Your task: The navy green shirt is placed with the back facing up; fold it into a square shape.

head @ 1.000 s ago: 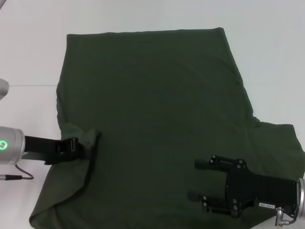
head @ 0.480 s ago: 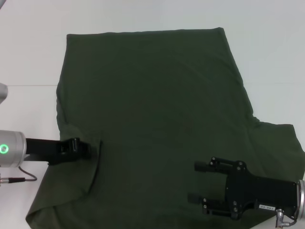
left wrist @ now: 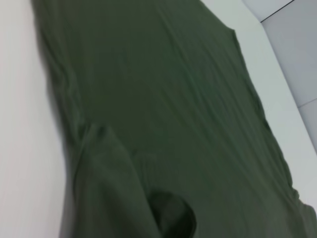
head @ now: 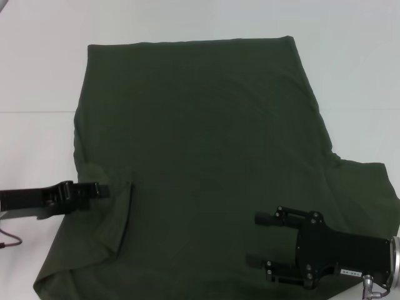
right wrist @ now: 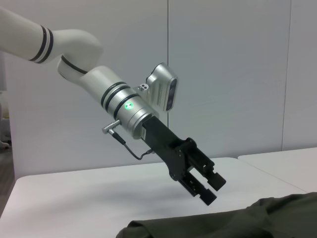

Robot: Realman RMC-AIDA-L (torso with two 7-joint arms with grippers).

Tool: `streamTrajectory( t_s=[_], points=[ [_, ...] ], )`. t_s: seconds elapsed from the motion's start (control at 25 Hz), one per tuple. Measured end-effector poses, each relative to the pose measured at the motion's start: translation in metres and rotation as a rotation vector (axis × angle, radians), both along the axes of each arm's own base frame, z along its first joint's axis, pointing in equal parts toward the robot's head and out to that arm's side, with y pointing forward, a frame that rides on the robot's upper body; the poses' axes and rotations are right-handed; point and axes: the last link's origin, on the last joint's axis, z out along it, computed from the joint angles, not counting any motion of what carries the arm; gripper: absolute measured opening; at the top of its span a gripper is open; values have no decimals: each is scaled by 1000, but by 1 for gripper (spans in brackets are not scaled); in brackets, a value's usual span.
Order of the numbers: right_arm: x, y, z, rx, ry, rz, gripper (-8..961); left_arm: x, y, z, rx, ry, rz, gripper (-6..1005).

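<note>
The navy green shirt [head: 206, 137] lies spread flat on the white table, its left sleeve folded inward as a flap [head: 115, 212]. My left gripper [head: 100, 189] hovers at the shirt's left edge beside that flap, open and holding nothing. The right wrist view shows this left gripper [right wrist: 212, 188] raised above the cloth [right wrist: 223, 220] with a gap between its fingers. My right gripper [head: 259, 239] hangs open over the shirt's near right part, nothing between its fingers. The left wrist view shows the shirt [left wrist: 173, 99] and the folded sleeve.
Bare white table [head: 37, 75] surrounds the shirt on the left, far side and right. The right sleeve [head: 369, 187] sticks out toward the table's right side. A grey wall stands behind the table in the right wrist view.
My left gripper let go of the sleeve fold and drew back a little to the left. The flap settled flat. The right gripper stayed nearly still.
</note>
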Motion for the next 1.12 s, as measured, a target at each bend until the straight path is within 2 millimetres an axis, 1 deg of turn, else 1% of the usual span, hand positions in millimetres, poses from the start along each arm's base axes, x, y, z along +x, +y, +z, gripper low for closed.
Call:
streamTrajectory(
  t_s=[0.16,0.4,0.6,1.12],
  points=[
    [0,0,0,-1,2,1,749,-2,-4,-3,-22,1,-8,601],
    [0,0,0,-6,3,-2,749,-2,-8,-12,-53,11,-44,829],
    [0,-1,0,-5,5,-4,750,-6,-9,-15,-43,24,-43,893],
    [0,0,0,-2,7,-8,750,-14,-9,-26,-16,81,-82,892]
  ],
)
